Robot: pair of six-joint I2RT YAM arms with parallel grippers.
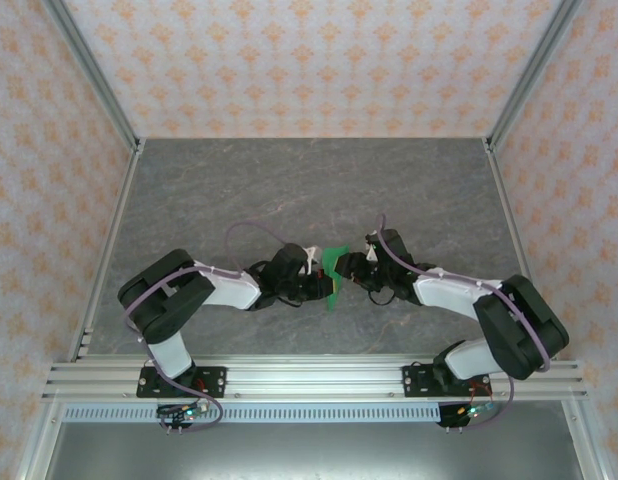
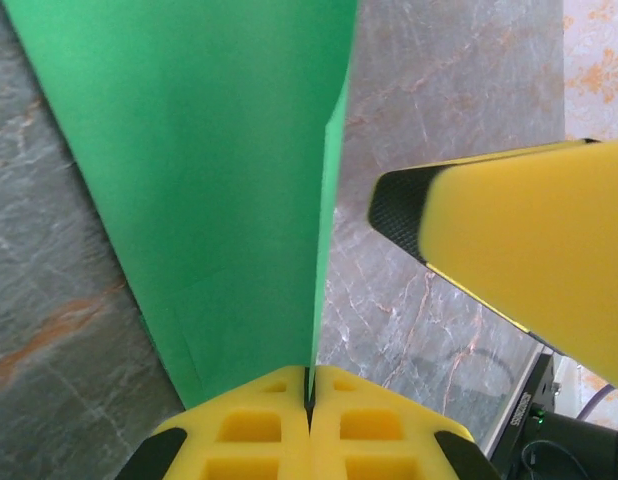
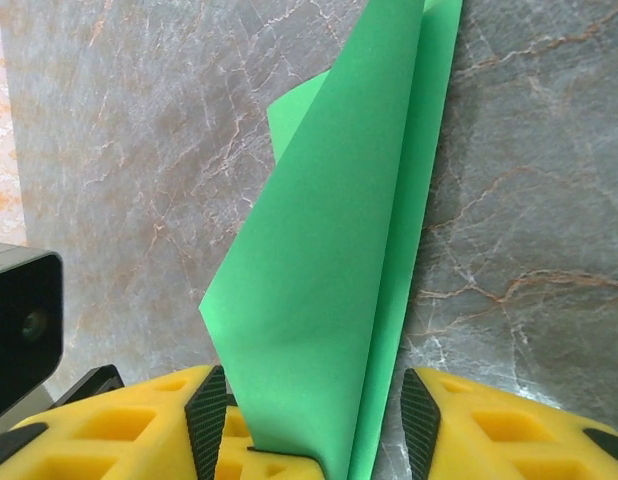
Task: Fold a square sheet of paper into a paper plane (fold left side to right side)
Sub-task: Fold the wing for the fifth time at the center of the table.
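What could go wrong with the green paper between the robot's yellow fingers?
1. The shut left gripper pinches the thin bright green folded paper by a narrow bit of it, so the paper could slip out or tear if tugged.
2. The jaws of the right gripper stand open around loose, splayed layers. Closing there might press in a crooked crease.

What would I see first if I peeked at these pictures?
The bright green paper jumps out first: it is a strong colour, held in the middle of the grey table. The left gripper pinches its folded edge tight between yellow fingers. The right gripper has its fingers apart, one on each side of the paper.
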